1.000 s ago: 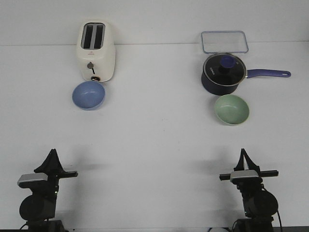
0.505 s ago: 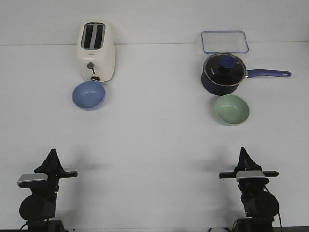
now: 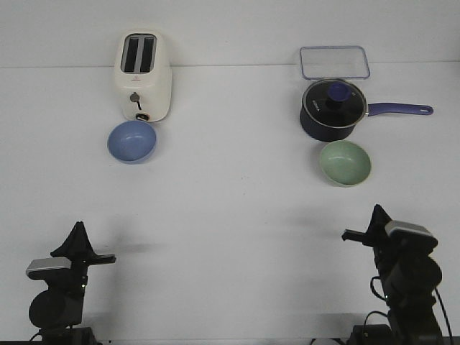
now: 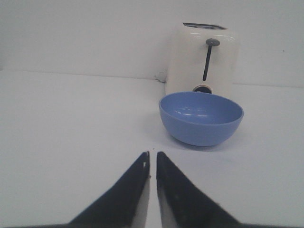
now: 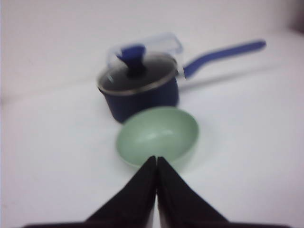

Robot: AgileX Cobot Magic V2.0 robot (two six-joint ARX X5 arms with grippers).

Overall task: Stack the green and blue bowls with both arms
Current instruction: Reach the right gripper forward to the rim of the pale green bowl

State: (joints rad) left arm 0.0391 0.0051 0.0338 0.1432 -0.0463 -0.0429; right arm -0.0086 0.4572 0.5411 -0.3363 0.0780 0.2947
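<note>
Grippers: left gripper (image 4: 152,159) and right gripper (image 5: 156,164) both pinched together, empty, low at near table edge. Blue bowl (image 3: 132,141) just before toaster (image 3: 144,75), far left; green bowl (image 3: 345,162) just before lidded saucepan (image 3: 333,108), far right, well apart. Stacking not begun: neither bowl grasped, both pickups and nesting outstanding.

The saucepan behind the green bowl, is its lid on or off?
On. The glass lid sits flat on the saucepan, its blue knob pointing up; the right wrist view shows it seated on the rim too.
</note>
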